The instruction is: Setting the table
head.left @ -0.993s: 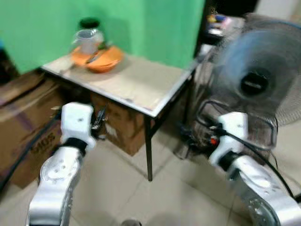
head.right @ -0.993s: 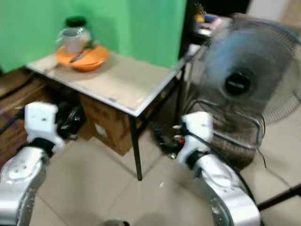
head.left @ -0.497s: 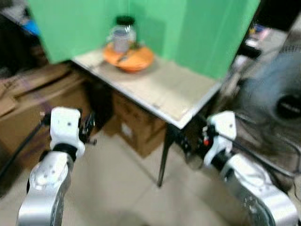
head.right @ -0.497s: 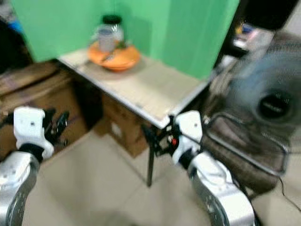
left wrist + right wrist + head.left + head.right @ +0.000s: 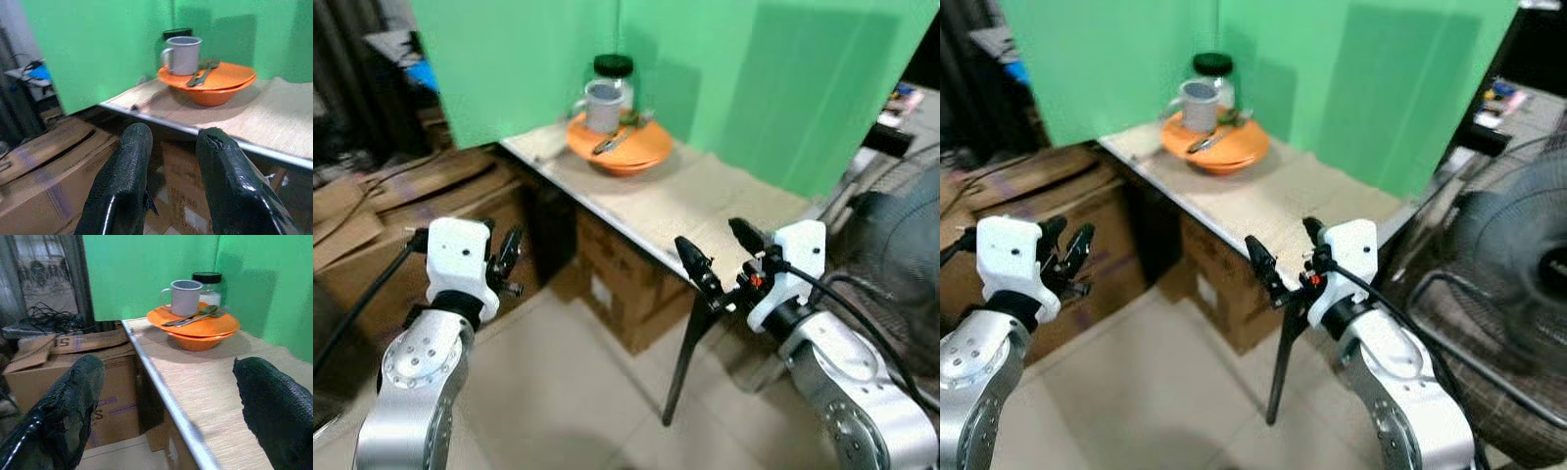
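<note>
Nearest, left hand (image 5: pixel 506 262) raised over the floor beside cardboard boxes (image 5: pixel 372 225), fingers slightly spread, gripping nothing. Right hand (image 5: pixel 720 259) at the near edge of the bench (image 5: pixel 705 201), fingers spread wide, empty. Farther back on the bench, orange plate (image 5: pixel 620 147) stacked on an orange bowl (image 5: pixel 203 340), carrying a grey mug (image 5: pixel 602 104) and cutlery (image 5: pixel 200 76). Behind these, a black-lidded jar (image 5: pixel 614 70) against the green backdrop (image 5: pixel 724 69).

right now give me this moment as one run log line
phase: approaching table | left gripper: open, empty | right gripper: open, empty, at table edge | stacked: grey mug, cutlery on orange plate, untouched
</note>
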`<state>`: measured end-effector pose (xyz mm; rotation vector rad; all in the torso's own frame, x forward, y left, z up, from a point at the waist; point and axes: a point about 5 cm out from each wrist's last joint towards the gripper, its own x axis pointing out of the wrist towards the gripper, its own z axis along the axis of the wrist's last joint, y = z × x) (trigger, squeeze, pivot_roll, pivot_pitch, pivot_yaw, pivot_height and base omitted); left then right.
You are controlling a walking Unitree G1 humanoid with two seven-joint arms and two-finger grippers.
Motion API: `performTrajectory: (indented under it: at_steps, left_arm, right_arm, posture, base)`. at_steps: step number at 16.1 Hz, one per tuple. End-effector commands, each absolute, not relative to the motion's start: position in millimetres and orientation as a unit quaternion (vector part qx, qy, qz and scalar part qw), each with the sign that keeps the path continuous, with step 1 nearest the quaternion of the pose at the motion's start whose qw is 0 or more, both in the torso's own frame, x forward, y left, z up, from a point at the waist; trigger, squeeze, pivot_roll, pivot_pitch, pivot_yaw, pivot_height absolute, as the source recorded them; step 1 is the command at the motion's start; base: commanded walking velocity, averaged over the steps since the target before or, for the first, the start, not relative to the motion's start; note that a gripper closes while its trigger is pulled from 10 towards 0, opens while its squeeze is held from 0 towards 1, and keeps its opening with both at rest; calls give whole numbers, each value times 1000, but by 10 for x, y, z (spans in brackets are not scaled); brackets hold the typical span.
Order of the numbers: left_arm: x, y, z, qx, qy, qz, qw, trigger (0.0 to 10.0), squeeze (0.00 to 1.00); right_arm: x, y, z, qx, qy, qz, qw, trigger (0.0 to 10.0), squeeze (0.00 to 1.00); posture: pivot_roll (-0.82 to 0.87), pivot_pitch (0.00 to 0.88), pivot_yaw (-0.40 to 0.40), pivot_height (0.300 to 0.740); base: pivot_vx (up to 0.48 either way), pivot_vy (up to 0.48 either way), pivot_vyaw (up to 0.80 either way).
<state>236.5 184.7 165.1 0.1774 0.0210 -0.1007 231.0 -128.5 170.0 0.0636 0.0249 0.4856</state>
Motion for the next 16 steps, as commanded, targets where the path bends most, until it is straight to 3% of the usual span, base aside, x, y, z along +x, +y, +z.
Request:
performTrajectory:
  at_steps: [1, 9, 16]
  left_arm:
    - [2368, 1798, 1665, 89, 5, -60, 994, 10000, 0]
    - [2399, 1753, 1651, 91, 4, -71, 993, 10000, 0]
    - [2462, 1752, 1654, 84, -5, -65, 994, 10000, 0]
  right_arm:
    - [2318, -1295, 1694, 25, 13, 243, 970, 10000, 0]
    - [2279, -1211, 1730, 41, 8, 292, 955, 10000, 0]
    - [2381, -1285, 1801, 21, 7, 268, 963, 10000, 0]
  posture:
    - [172, 0, -6, 740]
    - [145, 0, 3, 740]
    - [118, 0, -9, 740]
  base:
    - [334, 0, 800]
    - [330, 0, 753]
    - [324, 0, 0]
